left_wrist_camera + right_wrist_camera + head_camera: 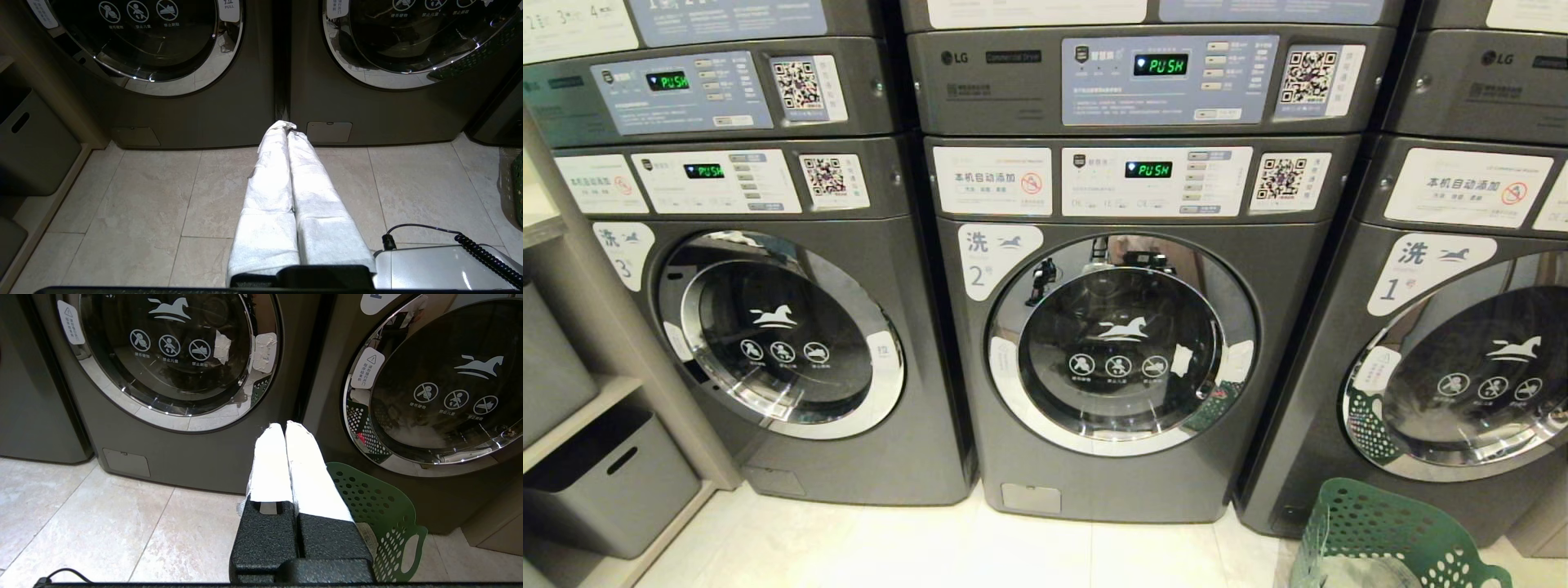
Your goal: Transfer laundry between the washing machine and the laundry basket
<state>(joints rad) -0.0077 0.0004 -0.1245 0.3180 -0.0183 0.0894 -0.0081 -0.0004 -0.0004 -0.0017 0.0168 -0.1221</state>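
**Door shut, basket half out of frame, no clothes to be seen yet**

Nearest to us were our own pincers, both clenched on nothing. The left gripper (pixel 286 124) showed its cloth-wrapped fingers (pixel 269 179) pressed together at the centre of the left wrist view, aimed at the seam between two machines. The right gripper (pixel 284 425) was the same story, fingers together, mid-frame in the right wrist view. Neither arm showed up in the head view.

Next out, the laundry basket (pixel 1380 523) sat on the tiled floor (pixel 135 196) in the lower right corner of the head view, just in front of the machine numbered 1 (pixel 1445 376). It's thin perforated plastic, so we figured it was light and a bit bendy, best taken by the cut-out handle (pixel 406 553). It was cut off by the frame edge and we couldn't tell what was in it.

Farthest, the washing machine (pixel 1127 343) numbered 2 filled the middle of the head view, door closed. The laundry we couldn't make out at all: the glass was dark and full of reflections. Being soft cloth, it would sag and bunch, probably heavier if wet, so we'd pinch a thick fold rather than an edge. The door's pull spot looked to be on its right rim, but that's our guess.

The machine numbered 3 (pixel 776 335) stood at left.
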